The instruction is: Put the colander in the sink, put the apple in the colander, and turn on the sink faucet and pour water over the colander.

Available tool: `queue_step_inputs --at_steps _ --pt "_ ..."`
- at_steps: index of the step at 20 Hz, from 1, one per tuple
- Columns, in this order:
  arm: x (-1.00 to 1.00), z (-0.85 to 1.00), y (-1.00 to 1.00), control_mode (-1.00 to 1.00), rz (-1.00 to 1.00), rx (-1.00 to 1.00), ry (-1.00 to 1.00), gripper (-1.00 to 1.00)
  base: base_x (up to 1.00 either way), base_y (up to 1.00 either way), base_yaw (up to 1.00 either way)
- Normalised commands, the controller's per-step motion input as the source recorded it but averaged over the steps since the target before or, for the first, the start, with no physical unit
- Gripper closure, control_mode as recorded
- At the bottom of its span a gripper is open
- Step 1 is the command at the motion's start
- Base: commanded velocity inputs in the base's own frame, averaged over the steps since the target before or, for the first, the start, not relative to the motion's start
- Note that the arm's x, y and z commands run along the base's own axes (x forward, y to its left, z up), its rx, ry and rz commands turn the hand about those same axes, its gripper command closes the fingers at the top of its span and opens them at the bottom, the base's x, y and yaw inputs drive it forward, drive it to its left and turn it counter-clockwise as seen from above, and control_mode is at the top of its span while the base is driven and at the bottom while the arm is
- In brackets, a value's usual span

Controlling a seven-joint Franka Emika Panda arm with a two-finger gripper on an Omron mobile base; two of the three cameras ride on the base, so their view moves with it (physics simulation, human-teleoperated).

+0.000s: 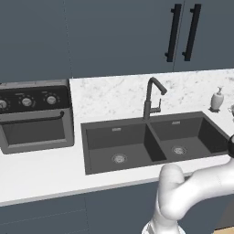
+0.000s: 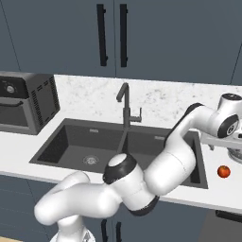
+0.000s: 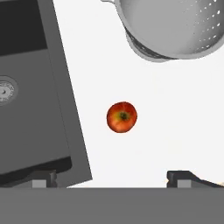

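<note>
The gripper (image 3: pixel 111 179) stands wide apart and holds nothing. It looks down at the apple (image 3: pixel 122 117) in mid-frame, the colander (image 3: pixel 175 26) upper right, the sink (image 3: pixel 30 87) at left, probably choosing a first grasp.

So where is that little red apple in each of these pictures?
Left base view: I can't find the apple there.
Right base view: the apple lies on the white counter at the far right, just past the sink.
Hand view: the apple sits near the middle, on the counter between the sink's edge and the colander above it.
Shared landmark: the dark sink, seen in all three.
</note>
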Motion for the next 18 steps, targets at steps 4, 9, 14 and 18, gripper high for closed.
queue_step_inputs --at_steps 4,9,14,18 --pt "0.49 -0.28 0.00 -1.00 0.00 0.00 0.00 -1.00 0.00 0.00 0.00" --pt "0.43 -0.34 -0.04 -1.00 0.02 0.00 0.00 -1.00 0.00 0.00 0.00" --pt "0.27 -0.36 -0.06 -1.00 0.05 0.00 0.00 -1.00 0.00 0.00 0.00" --pt "0.11 -0.16 -0.02 -1.00 0.08 0.00 0.00 -1.00 0.00 0.00 0.00"
